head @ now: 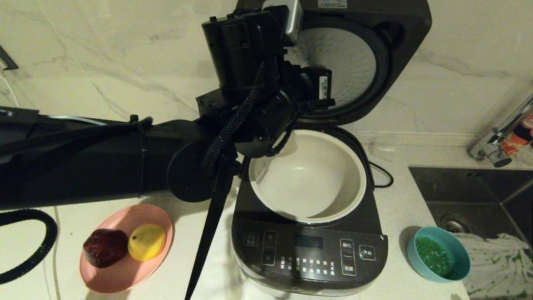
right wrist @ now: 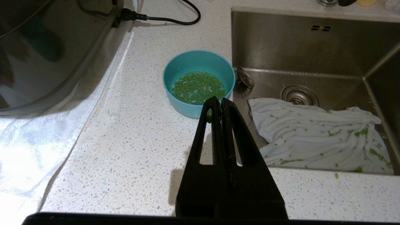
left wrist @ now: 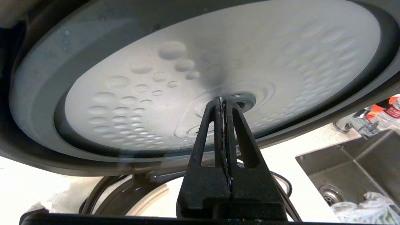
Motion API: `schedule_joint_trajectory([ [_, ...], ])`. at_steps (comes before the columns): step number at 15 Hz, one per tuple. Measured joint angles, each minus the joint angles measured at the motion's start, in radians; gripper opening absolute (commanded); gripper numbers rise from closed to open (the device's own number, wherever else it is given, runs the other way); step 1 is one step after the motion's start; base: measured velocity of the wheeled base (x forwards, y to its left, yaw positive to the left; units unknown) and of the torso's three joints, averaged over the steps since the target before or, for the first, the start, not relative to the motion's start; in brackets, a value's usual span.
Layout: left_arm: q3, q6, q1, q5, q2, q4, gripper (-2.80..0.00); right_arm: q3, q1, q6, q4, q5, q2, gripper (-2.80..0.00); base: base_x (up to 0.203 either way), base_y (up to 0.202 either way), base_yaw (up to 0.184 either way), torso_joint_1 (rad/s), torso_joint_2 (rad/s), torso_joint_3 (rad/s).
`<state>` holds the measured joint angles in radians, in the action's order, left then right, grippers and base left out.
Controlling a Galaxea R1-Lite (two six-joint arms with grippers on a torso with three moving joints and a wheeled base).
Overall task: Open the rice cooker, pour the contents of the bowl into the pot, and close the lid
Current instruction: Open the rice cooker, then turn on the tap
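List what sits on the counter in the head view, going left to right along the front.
pink plate holding a dark red fruit and then a yellow fruit → rice cooker with its lid up and its pot empty → teal bowl of green contents → white cloth in the sink.

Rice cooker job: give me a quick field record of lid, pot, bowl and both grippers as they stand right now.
lid: open, raised behind the pot, dimpled plate showing
pot: seated in the rice cooker, empty
bowl: teal, on the counter between cooker and sink
contents: green granules in the bowl
left gripper: shut, tips up by the lid's inner plate
right gripper: shut, empty, above the counter near the bowl
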<state>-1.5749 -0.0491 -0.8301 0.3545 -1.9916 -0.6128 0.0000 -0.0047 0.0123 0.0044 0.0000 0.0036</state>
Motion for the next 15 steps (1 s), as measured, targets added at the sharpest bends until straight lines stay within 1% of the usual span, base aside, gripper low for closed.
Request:
schedule_joint_trajectory([
  [4,0.017,0.009,0.000,0.003,0.023,0.003,-2.80,0.000,0.000,0.000,0.000,0.000,0.000,-2.80,0.000,0.000,0.000,0.000,0.00,0.000],
  [7,0.090,0.011,-0.018,0.031,0.114,0.022,-2.80,0.000,0.000,0.000,0.000,0.000,0.000,-2.80,0.000,0.000,0.000,0.000,0.00,0.000],
  [9,0.186,0.011,-0.027,0.039,0.200,0.050,-2.80,0.000,0.000,0.000,0.000,0.000,0.000,-2.80,0.000,0.000,0.000,0.000,0.00,0.000],
  [13,0.419,0.003,-0.030,0.050,0.421,0.078,-2.80,0.000,0.000,0.000,0.000,0.000,0.000,-2.80,0.000,0.000,0.000,0.000,0.00,0.000],
  [15,0.511,-0.013,-0.008,0.071,0.548,0.113,-2.80,0.000,0.000,0.000,0.000,0.000,0.000,-2.80,0.000,0.000,0.000,0.000,0.00,0.000],
])
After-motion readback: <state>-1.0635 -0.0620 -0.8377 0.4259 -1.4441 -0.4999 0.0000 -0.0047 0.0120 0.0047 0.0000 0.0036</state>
